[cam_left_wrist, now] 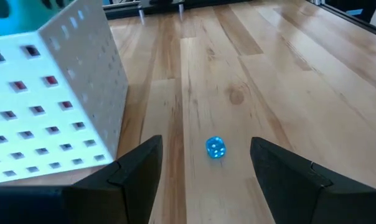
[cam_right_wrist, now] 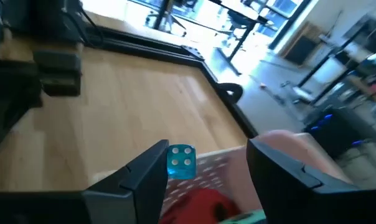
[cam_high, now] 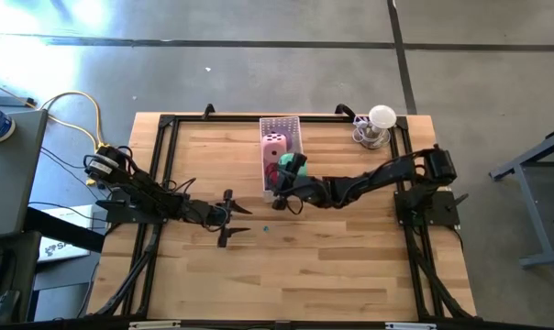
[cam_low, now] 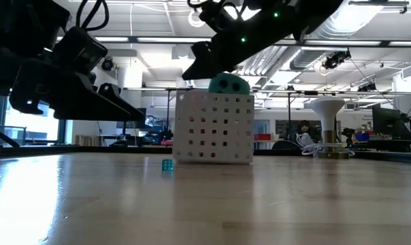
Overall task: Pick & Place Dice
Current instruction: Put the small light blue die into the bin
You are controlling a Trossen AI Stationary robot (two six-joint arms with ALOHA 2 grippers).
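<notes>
A white perforated tray [cam_high: 293, 128] stands at the table's far middle. It holds a pink die [cam_high: 275, 147], a red die [cam_high: 271, 174] and a green die [cam_low: 227, 84], which sits on top above the rim. My right gripper [cam_right_wrist: 206, 152] hangs open over the tray's near end. A small blue die [cam_right_wrist: 182, 160] shows between its fingers, close beside one finger [cam_right_wrist: 152, 163]. Another small blue die [cam_left_wrist: 215, 147] lies on the wood near the tray. My left gripper [cam_left_wrist: 206, 152] stands open just left of that die, a finger on either side, apart from it. My right gripper has its fingers spread wider than the small blue die. The die is in the air above the tray's rim [cam_right_wrist: 220, 160], next to one fingertip. I cannot tell whether the finger touches the die.
A white lamp-like stand [cam_high: 380, 124] sits at the table's far right corner. Black frame rails [cam_high: 162, 156] run along the table's edges. The tray's near wall [cam_left_wrist: 51, 112] rises close beside my left gripper. Bare wood [cam_high: 304, 275] lies toward the near edge.
</notes>
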